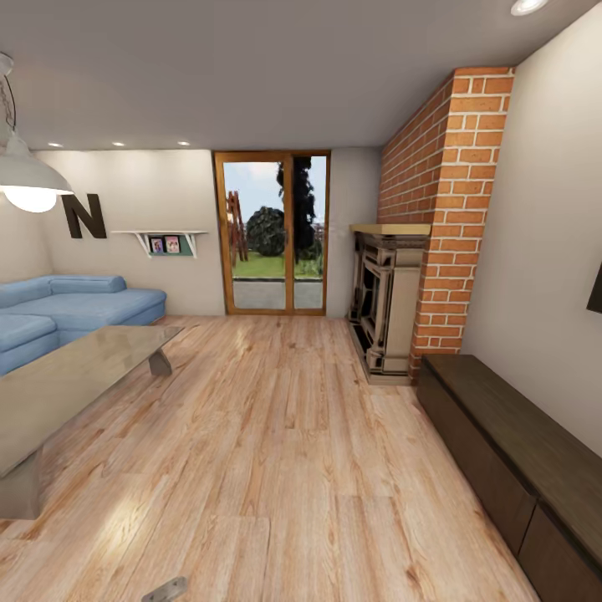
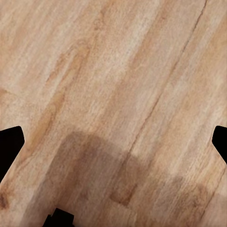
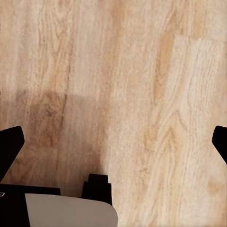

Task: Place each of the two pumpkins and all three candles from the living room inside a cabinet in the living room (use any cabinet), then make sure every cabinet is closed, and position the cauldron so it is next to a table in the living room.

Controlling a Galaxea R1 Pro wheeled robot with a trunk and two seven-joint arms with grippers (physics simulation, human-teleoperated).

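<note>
The long, low dark-brown cabinet (image 1: 514,431) runs along the right wall, its flat front panels shut. The low table (image 1: 71,376) with its glossy grey top stands at the left, in front of the sofa. The pumpkins, candles and cauldron are out of view. My left gripper (image 2: 113,146) is open over bare wooden floor, its dark fingertips (image 2: 9,144) far apart. My right gripper (image 3: 113,146) is also open above the floor, with nothing between its fingertips (image 3: 9,146).
A blue sofa (image 1: 79,309) sits at the far left. A stone fireplace (image 1: 386,301) and brick chimney (image 1: 443,209) stand beyond the cabinet. A glass door (image 1: 272,234) is at the far wall. Wide wooden floor (image 1: 284,435) lies between table and cabinet.
</note>
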